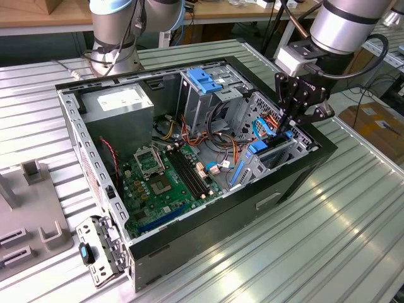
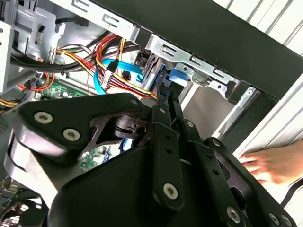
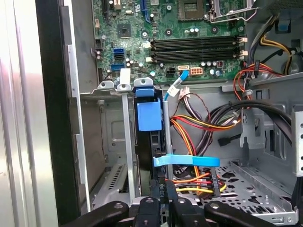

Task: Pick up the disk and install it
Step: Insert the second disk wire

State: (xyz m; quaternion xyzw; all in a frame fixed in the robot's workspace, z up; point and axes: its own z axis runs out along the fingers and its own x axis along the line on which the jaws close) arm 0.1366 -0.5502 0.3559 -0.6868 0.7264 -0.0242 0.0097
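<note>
The disk (image 3: 149, 116) stands on edge in the metal drive bay (image 3: 111, 142) at the case's corner, on the exterior view's right, its blue carrier tab facing the motherboard. In the exterior view its blue rail (image 1: 260, 149) shows just below my gripper (image 1: 287, 131). My black fingers (image 3: 154, 187) reach down onto the disk's near edge and sit close together, slightly open. In the second wrist view the fingertips (image 2: 166, 92) end at the blue rail (image 2: 177, 76) inside the bay.
The open computer case (image 1: 189, 233) lies on a ribbed metal table. Inside are the power supply (image 1: 120, 104), motherboard (image 1: 167, 183), a blue-latched cage (image 1: 205, 79) and bundled cables (image 3: 199, 123). A light-blue cable (image 3: 187, 161) crosses beside the disk. A person's hand (image 2: 274, 165) rests outside the case.
</note>
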